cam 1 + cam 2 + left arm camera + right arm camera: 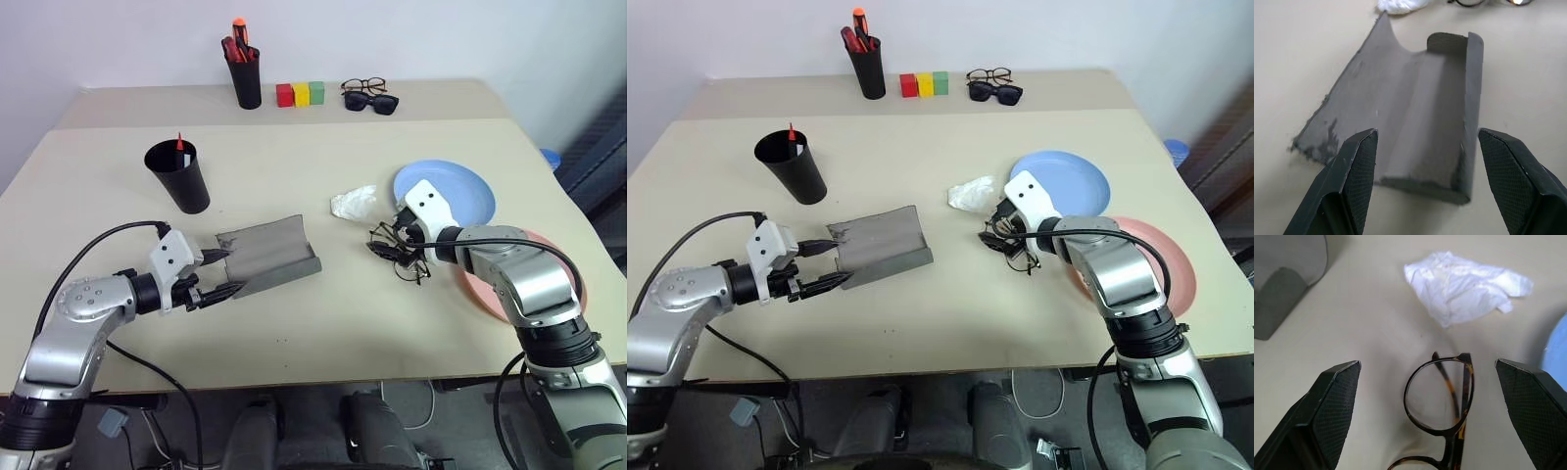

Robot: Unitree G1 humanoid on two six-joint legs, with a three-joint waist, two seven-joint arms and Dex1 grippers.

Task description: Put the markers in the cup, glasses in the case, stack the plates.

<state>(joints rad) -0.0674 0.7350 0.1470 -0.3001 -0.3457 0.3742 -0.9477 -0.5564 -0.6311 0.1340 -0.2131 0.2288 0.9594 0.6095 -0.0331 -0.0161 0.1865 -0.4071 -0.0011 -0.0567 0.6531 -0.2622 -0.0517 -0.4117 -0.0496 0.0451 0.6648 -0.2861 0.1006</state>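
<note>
Left claw (224, 272) apart at open case (272, 257) edge, right claw (1432, 401) apart, seemingly astride glasses (1439, 401).

Grey case (272, 258), darker at its scuffed end, on a beige table (323, 323); black cup (179, 176) with a red marker (180, 143) tip showing; light blue plate (460, 186) beside a salmon pink plate (490, 289). Black, brown-flecked glasses (1442, 406) with clear lenses near a white crumpled tissue (354, 202), between black, cross-hatched fingers (1332, 401). At the back, black holder (245, 78) of red and orange pens (236, 44), red, yellow and green blocks (300, 94), black sunglasses (372, 102) and thin dark-rimmed spectacles (363, 86).
</note>
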